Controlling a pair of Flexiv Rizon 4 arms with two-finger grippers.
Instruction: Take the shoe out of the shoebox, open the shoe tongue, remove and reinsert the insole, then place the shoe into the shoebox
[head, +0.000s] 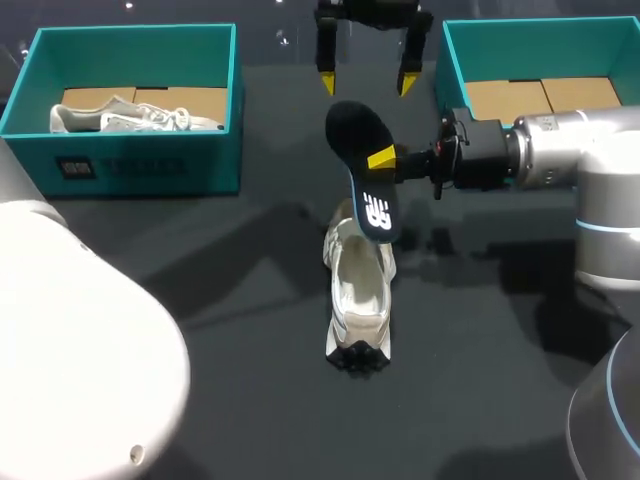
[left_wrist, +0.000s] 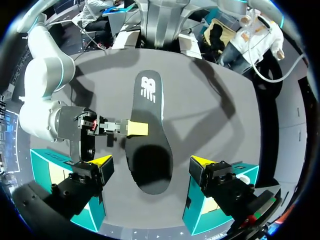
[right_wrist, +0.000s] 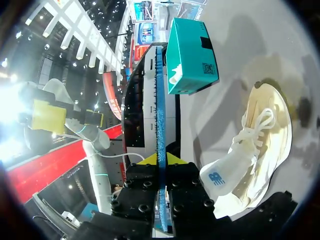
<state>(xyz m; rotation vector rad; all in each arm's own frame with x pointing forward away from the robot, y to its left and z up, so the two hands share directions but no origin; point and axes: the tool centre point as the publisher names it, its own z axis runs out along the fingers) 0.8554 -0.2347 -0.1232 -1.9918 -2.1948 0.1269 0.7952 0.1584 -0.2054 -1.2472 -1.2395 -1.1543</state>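
Yellow tips of the right pincer (head: 382, 158) pressed onto the black insole (head: 352, 130) from both sides, at about mid-length. Held clear of the counter (head: 200, 300), the printed end hanging down just over the shoe's opening and the other end raised toward the far side. Shown edge-on between the two tips in the right wrist view.

Beyond it, left pincer (head: 367, 80) hanging over the counter's far side, tips spread wide, gripping nothing. In its own wrist view, insole lying ahead of it and between the lines of its spread tips; touching or not, cannot tell.

Below the insole, pale shoe (head: 358, 295) upright on the dark counter, between the two teal boxes and well apart from both. Tongue (right_wrist: 217, 177) pulled up and forward out of the opening, laces loose around it.

Further out, right box (head: 445, 60) showing only cardboard inside. Left box (head: 150, 165) holding a second pale shoe (head: 130, 118).

Judged from this: shoe out of its box, tongue opened, insole lifted out, so roughly the first half done. Left to do: slide the insole back into the shoe and seat it flat, then carry the shoe into a box, probably the right one, since no shoe shows there.
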